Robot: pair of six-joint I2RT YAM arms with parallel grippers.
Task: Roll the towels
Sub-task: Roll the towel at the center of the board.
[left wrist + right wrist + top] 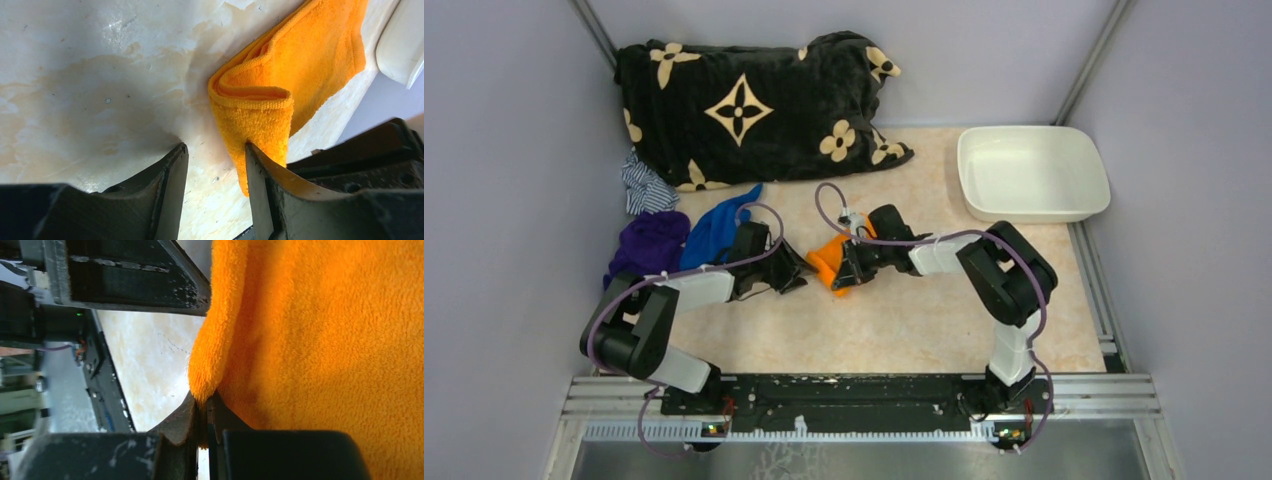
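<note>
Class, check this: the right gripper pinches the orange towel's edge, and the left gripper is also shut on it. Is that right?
No: the left wrist view shows the left gripper open, its jaws apart beside the orange towel. The right gripper does pinch the edge.

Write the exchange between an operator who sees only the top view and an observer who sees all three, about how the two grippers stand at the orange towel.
Operator: The arms hide the towel from above. Does the right gripper hold it?
Observer: Yes. The right gripper is shut on a folded edge of the orange towel.
Operator: And the left one?
Observer: The left gripper is open beside the towel's folded end, with only bare table between its fingers.
</note>
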